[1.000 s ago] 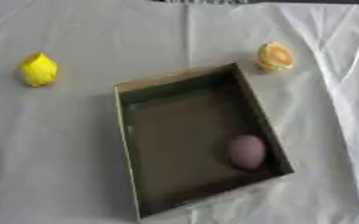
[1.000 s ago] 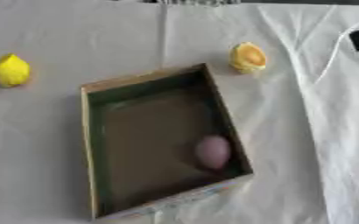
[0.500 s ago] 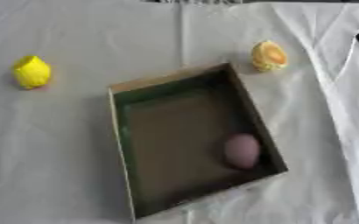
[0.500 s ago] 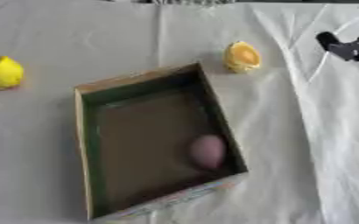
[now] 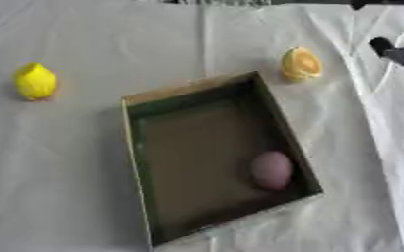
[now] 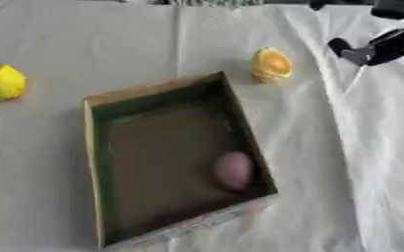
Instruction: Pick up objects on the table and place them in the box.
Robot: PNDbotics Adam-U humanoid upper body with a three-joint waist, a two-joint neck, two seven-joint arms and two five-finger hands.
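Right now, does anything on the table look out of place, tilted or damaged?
Nothing looks damaged or spilled. The box lies askew to the picture's edges, with a pinkish object inside. The yellow lemon and orange piece rest outside.

Only a small part of the robot's body is seen, at the upper right of the frame. The right robot hand (image 6: 380,45) is shown as black, made of rounded, stubby segments, with a paler grey patch at one tip. Further detail cannot be made out.
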